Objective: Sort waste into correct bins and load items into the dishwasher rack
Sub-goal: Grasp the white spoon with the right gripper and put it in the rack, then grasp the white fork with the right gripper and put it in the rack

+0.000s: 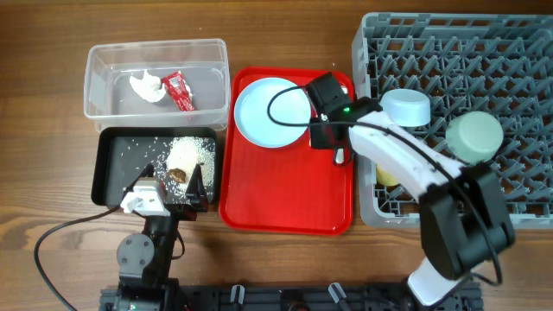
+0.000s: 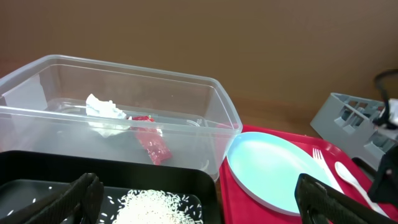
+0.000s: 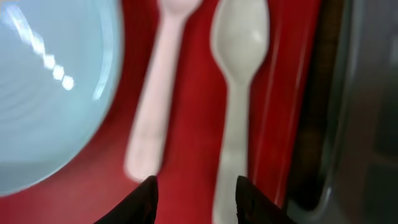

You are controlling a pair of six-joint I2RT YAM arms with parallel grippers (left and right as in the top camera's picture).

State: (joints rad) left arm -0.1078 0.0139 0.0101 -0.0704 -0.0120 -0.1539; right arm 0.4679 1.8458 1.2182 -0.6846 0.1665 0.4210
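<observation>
At ten o'clock on the bench, the clear plastic rectangular tub [image 1: 112, 102] already holds the crumpled white tissue [image 1: 147, 85] and the red foil sachet [image 1: 179, 91]. Just below it at eight o'clock, the shallow black rectangular tray [image 1: 117, 164] carries the white rice-like grains [image 1: 192, 150] and the brown food lump [image 1: 177, 175], so the waste sorting looks done. Over at three o'clock, the large grey pegged plastic crate [image 1: 518, 52] has the small pale blue bowl [image 1: 406, 107] and the mint green bowl [image 1: 473, 136] on its pegs. The small yellow cup [image 1: 386, 178] is partly hidden under the right arm near the crate's front edge. Left to load, by my reading, are the pale blue round plate [image 1: 268, 112], the white plastic fork [image 3: 152, 106] and the white plastic spoon [image 3: 239, 56], all lying on the red serving tray [image 1: 285, 199] at the centre. The right gripper [image 3: 196, 190] hovers low over the two utensils, jaws parted and holding nothing, with the spoon handle near one fingertip. The left gripper [image 2: 199, 202] sits at seven o'clock over the black tray, jaws spread wide and empty. The utensils lie flat side by side, close to the plate and the tray's raised rim, which may crowd a pinch.
</observation>
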